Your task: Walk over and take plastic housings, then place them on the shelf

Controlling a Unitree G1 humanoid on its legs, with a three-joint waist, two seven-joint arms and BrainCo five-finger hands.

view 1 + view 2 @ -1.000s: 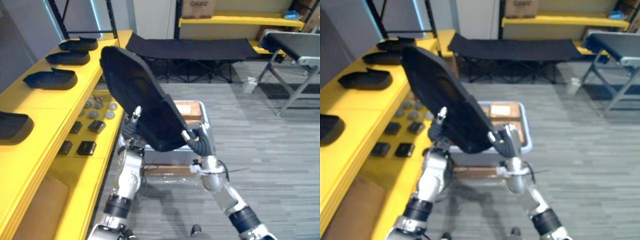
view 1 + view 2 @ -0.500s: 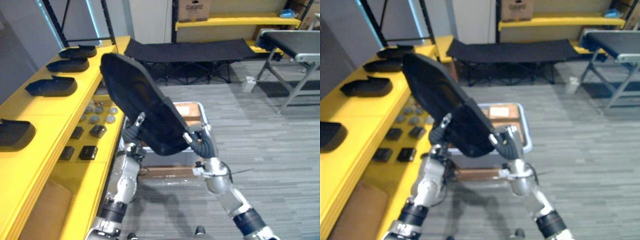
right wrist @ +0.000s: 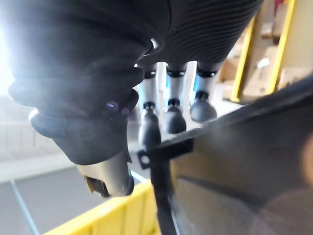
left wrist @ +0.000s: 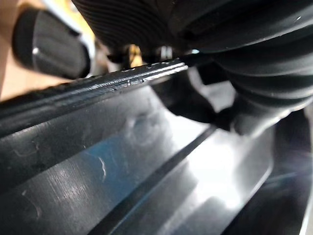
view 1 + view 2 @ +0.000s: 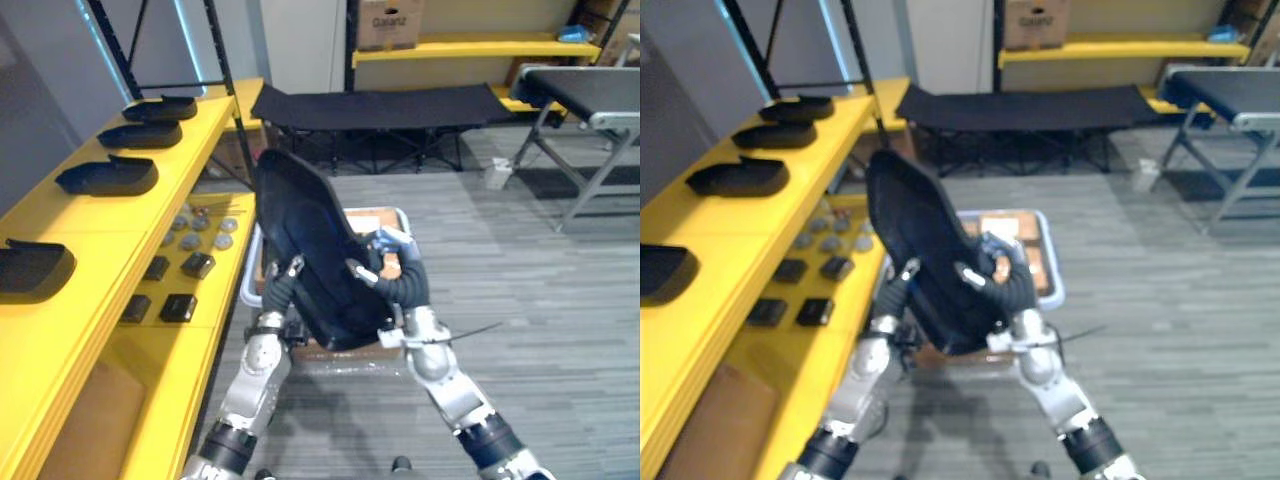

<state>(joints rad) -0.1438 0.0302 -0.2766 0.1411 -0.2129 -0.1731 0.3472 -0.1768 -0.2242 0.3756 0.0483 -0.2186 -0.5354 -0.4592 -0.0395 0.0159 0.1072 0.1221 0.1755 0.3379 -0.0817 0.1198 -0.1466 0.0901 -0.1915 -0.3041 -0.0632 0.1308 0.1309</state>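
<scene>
Black plastic housing point(image 5: 315, 255) glossy, scratched; shelf point(image 5: 130, 220) smooth, painted.

A large black housing point(image 5: 315, 255), a smooth curved plastic shell with a raised rim, stands tilted on edge in mid-air at the centre. Its upper end leans toward 11 o'clock. The left robot hand point(image 5: 285, 285) pinches its lower edge and the right robot hand point(image 5: 390, 275) opens, letting go of its right edge. Four more housings point(image 5: 108, 177) lie apart in a row on the yellow shelf point(image 5: 110, 220), from 9 to 11 o'clock.
</scene>
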